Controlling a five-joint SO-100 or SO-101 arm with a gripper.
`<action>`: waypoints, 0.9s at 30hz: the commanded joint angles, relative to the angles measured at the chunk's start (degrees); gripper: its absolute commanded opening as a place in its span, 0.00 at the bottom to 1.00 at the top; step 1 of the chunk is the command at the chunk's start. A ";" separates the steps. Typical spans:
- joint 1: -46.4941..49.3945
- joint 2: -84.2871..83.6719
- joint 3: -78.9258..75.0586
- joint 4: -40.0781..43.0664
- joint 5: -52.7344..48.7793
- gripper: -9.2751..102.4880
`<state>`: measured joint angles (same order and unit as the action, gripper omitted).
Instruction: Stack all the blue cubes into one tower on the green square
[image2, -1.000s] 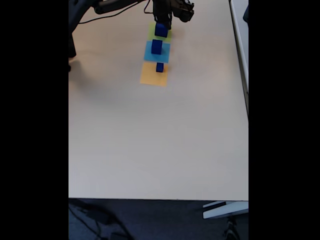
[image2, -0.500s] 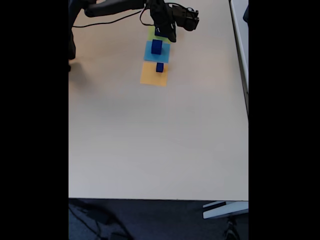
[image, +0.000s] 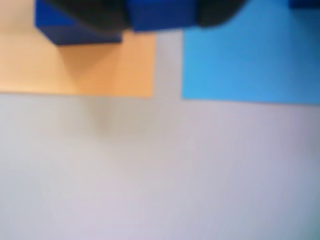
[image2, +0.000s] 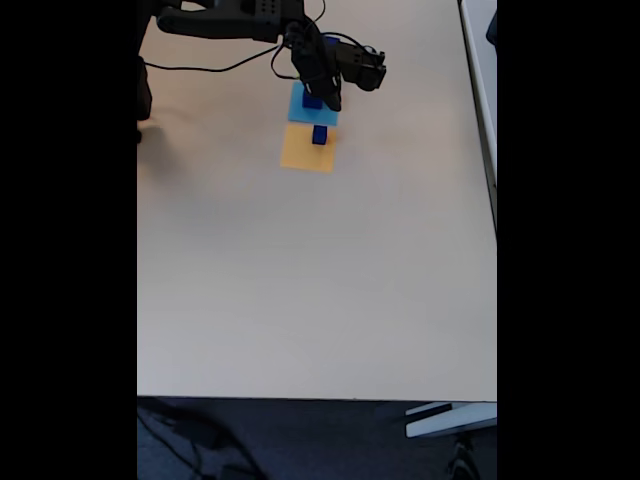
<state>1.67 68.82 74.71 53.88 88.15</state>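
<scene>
Blue cubes can be counted only in part. In the fixed view one small blue cube (image2: 319, 134) sits on the far edge of the orange square (image2: 307, 152), and a second, larger blue cube (image2: 312, 101) shows on the light-blue square (image2: 300, 108), half covered by the arm. A scrap of blue (image2: 331, 42) shows behind the arm farther up; what it belongs to cannot be told.

The two flat squares lie just beside each other in a line running away from the camera, the orange one nearer. The wrist view shows a narrow strip of bare worktop between them.

In the wrist view, which is blurred, a dark blue cube (image: 75, 27) stands on the orange patch (image: 75, 65) at the upper left, its faces roughly square to the patch edges. Another blue face (image: 160, 14) sits at the top edge between two dark shapes, and a blue corner (image: 305, 3) shows at the upper right above the light-blue patch (image: 250, 60).

The jaws (image2: 322, 96) hang over the light-blue square, at the larger cube; they are nearly shut, holding a blue cube. The pale worktop (image2: 320, 280) stretches bare toward the camera.
</scene>
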 joint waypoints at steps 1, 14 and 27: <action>0.97 6.94 2.46 -3.78 -0.44 0.08; 3.16 9.05 9.32 -7.73 -1.93 0.08; 3.60 9.84 11.95 -8.44 -1.76 0.08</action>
<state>4.66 71.89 87.10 46.41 86.31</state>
